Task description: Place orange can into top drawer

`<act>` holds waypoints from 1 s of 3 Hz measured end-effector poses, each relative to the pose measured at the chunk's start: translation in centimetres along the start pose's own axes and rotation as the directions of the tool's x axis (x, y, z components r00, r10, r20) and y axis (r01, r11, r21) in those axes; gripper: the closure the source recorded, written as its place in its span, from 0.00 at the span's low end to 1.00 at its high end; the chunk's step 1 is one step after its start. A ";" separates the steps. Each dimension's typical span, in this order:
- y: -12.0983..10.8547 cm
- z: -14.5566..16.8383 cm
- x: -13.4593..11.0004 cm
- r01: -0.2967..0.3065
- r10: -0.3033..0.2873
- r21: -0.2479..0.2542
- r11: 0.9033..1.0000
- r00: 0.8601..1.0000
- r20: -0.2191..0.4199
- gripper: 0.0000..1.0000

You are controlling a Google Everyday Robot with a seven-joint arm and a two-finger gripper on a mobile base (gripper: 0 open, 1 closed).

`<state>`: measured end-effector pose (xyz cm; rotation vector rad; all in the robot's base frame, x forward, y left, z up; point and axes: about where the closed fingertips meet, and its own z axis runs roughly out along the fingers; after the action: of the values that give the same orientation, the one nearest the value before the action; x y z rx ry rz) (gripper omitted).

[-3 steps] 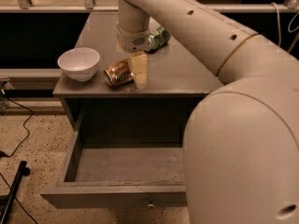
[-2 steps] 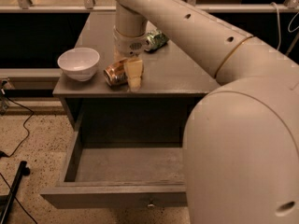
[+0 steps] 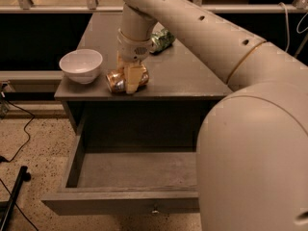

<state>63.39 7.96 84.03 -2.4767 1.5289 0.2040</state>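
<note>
- Comparing with a second ago, you see the gripper (image 3: 131,81) has slid left and dropped a little, from just beside the orange can (image 3: 114,81) to squarely over it.
- It now sits on the can's middle, low against the cabinet top (image 3: 187,78), with some of the can showing on either side.
- You cannot tell from this view whether the gripper has closed on the can or is only set around it, so treat the grasp as unconfirmed.
- The orange can lies on its side near the front edge of the cabinet top, just right of the white bowl (image 3: 81,65). It is roughly where it was, so the approach does not seem to have knocked it.
- The green can (image 3: 162,40) lies further back, apart from the gripper.
- The top drawer (image 3: 96,203) stands pulled out below the cabinet top, its small knob (image 3: 155,209) on the front panel.
- For the task, this suggests the reach is finished and the pick is the step in hand. The can is not yet lifted, so you are still early on.
- Next you would likely need a firm close, a lift clear of the front edge, then a move forward and down into the drawer.
- Watch the can: round, dented and lying sideways, it could roll toward the edge or the bowl if the close lands off-centre.
</note>
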 end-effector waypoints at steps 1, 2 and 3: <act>2.1 -2.0 -0.4 -0.014 0.012 0.018 1.000 0.994 0.105 0.80; 6.9 -5.4 0.6 -0.077 0.066 0.060 0.995 0.985 0.157 0.74; 12.3 -4.4 1.9 -0.159 0.149 0.057 0.986 0.977 0.150 0.70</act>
<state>53.27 -0.19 86.41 -2.2382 1.6377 0.3436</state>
